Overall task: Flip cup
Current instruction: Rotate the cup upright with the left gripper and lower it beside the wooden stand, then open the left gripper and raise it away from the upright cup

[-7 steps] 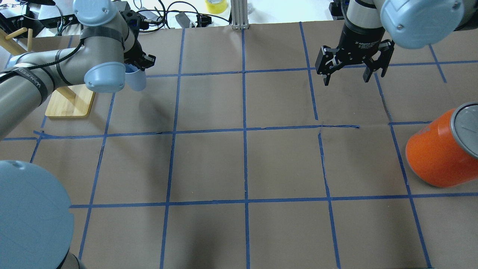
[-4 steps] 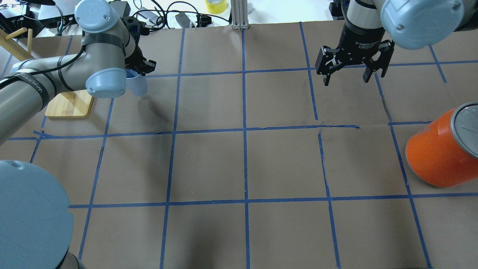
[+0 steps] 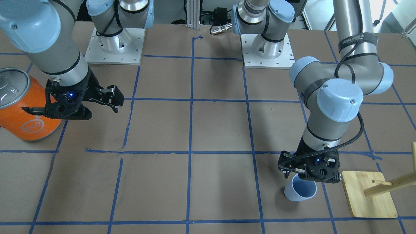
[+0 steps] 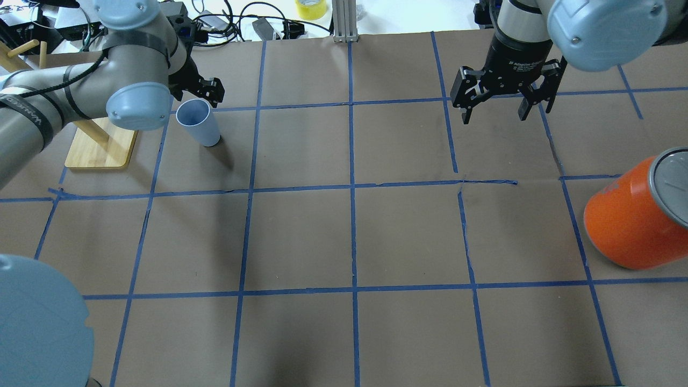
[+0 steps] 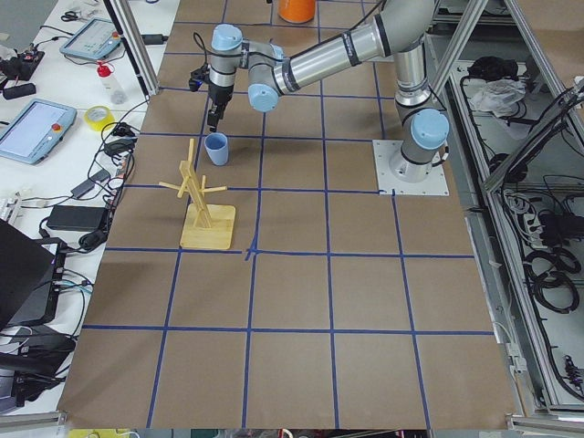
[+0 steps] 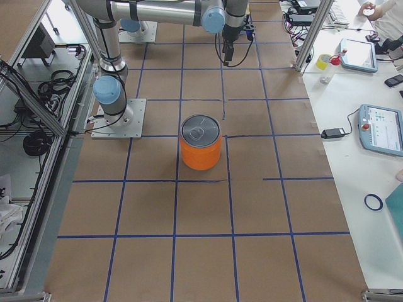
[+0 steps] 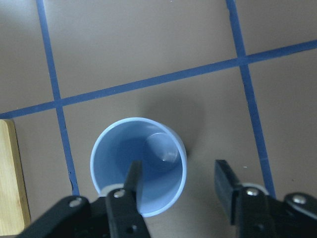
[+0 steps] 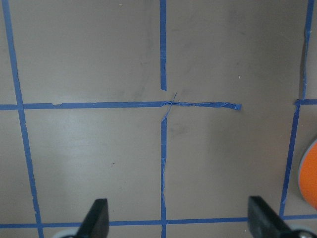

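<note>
Left wrist-mounted | cup [image 7: 138, 166] upright, mouth up, on worktop [image 7: 148, 44] beside wooden rack base [image 7: 10, 178] | left tool [image 7: 178, 171] spread, straddling rim, gripping nothing; likely flip done | right tool [image 4: 495, 115] spread, empty, well apart, idle

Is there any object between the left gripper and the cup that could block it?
Nothing visible does. The left gripper hangs open directly above the upright cup, one finger over its mouth and the other outside the rim. The wooden rack stands beside the cup, not between.
</note>
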`<state>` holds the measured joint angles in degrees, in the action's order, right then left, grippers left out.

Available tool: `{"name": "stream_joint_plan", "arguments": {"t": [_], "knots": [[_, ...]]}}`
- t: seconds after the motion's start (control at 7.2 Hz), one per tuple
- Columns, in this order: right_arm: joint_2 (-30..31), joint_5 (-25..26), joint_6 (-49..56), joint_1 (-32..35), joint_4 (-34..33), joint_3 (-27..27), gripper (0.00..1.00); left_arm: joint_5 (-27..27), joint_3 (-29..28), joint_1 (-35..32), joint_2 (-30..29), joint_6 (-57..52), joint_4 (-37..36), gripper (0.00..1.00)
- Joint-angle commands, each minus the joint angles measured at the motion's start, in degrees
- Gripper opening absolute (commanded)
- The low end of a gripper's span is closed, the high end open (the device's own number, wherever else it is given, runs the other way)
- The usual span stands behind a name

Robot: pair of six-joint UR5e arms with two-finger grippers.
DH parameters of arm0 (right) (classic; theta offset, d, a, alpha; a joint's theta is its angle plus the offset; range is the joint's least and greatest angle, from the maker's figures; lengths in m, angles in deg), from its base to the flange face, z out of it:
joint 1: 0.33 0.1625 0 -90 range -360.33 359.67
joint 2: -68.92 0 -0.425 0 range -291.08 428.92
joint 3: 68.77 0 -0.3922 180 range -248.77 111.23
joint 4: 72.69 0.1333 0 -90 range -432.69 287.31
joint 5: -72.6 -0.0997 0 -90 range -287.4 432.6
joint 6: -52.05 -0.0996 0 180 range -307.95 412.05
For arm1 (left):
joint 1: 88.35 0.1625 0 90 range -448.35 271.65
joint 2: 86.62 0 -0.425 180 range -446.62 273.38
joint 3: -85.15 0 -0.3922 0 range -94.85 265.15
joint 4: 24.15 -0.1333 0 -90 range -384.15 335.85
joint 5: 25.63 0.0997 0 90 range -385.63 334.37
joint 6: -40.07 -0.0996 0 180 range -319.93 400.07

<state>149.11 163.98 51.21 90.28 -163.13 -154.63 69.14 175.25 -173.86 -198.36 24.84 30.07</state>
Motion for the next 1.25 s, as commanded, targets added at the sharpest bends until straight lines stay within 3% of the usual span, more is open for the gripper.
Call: {"name": "stream_joint_plan", "arguments": {"t": [0.0, 0.28, 0.56, 1.11], "knots": [[0.0, -1.0, 0.0, 0.0, -0.2, -0.1, 1.00, -0.2, -8.8, -0.4, 6.6, 2.0, 24.1, 1.00], [0.1, -1.1, -0.1, 0.0, -0.1, 0.0, 1.00, -2.7, -12.1, -0.7, 12.9, 3.3, 34.3, 1.00], [2.3, -0.2, 0.1, 0.2, 0.3, 0.1, 1.00, -2.2, -5.8, -1.0, 20.5, 4.2, 43.4, 1.00], [3.5, -1.0, 0.1, -0.3, -0.1, 0.1, 1.00, -2.4, 4.0, -1.0, 26.8, 8.9, 40.8, 1.00]]}}
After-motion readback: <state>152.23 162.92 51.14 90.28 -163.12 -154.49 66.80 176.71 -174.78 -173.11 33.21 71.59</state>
